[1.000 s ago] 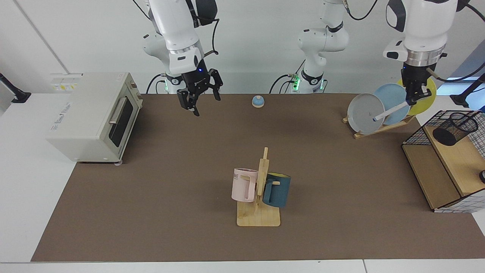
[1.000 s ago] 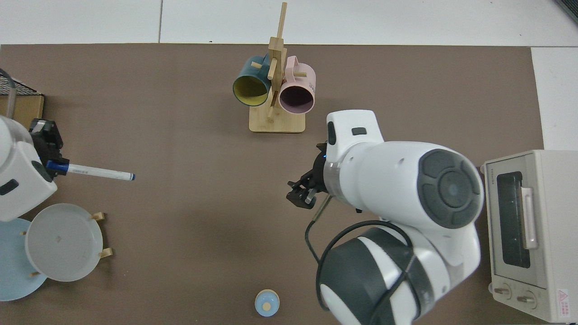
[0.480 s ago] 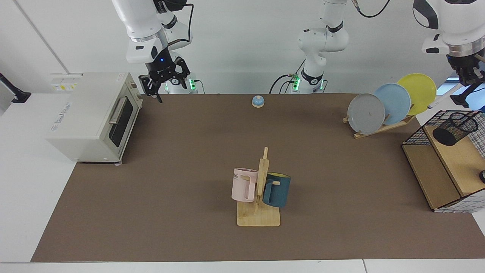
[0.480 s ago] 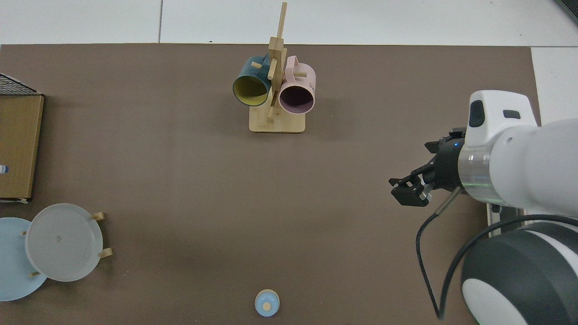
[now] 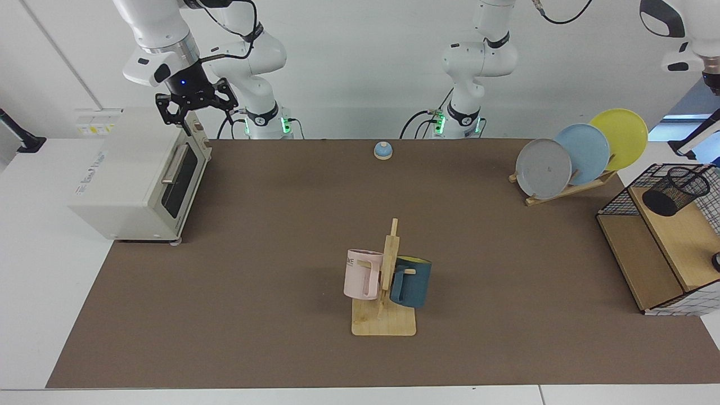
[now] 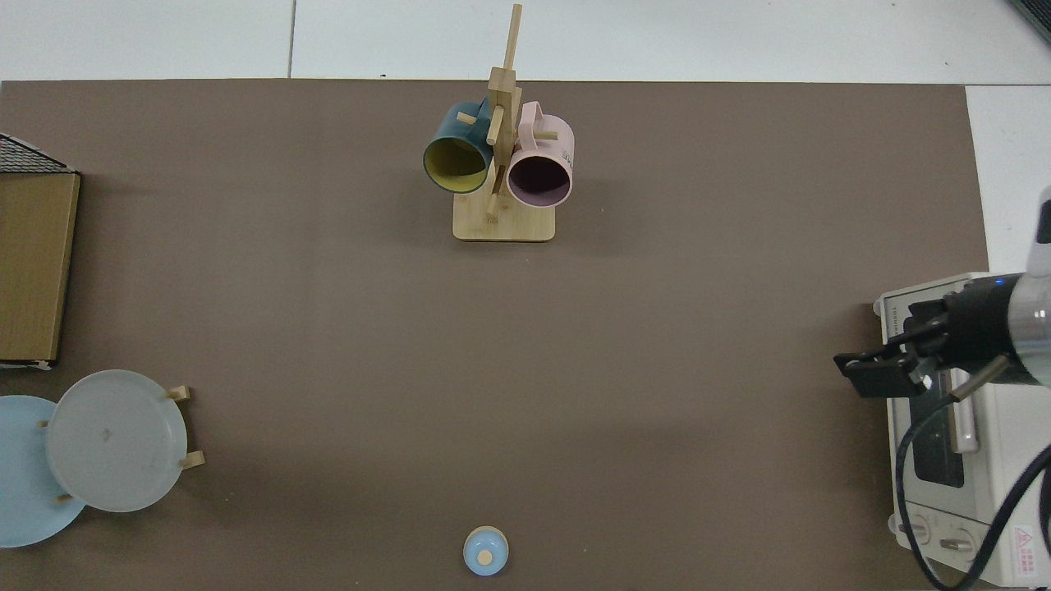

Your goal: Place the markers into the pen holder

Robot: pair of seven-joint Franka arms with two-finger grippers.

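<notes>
Nearest the camera in the facing view, well apart from both arms, a pale wooden mug rack (image 5: 384,320) stands on the brown-covered bench (image 5: 281,253). A pink ceramic mug (image 5: 360,281) hangs on the side toward the right claw and a dark teal mug (image 5: 413,284) on the other.

Farther back, at the bench end below the left arm, sits a black wire-grid basket with wooden shelves (image 5: 613,202). The small black wire-mesh pen holder (image 5: 675,191) stands on its upper shelf, a long way across the bench from the right claw. The whiteboard marker is partly visible at the facing view's right edge.

At the opposite end, a cream metal toaster oven (image 5: 129,169) lies directly under the right claw (image 5: 194,109). This claw hangs just above the oven's top rear edge, spread wide with nothing between its fingers. From above, the same claw (image 6: 887,369) reaches over the oven's bench-side edge.

Beyond the basket, a slanted wooden rack holds a grey round plate (image 5: 543,167), a light blue plate (image 5: 588,145) and a yellow plate (image 5: 624,132) in a row. They are closer to the left arm than to the right claw. A small blue-domed call bell (image 5: 383,149) rests near the bench's far edge, between the two arm bases.

Farthest back, the left arm (image 5: 689,28) is raised into the upper corner above the basket. Its claw lies outside the frame, so its state cannot be told.
</notes>
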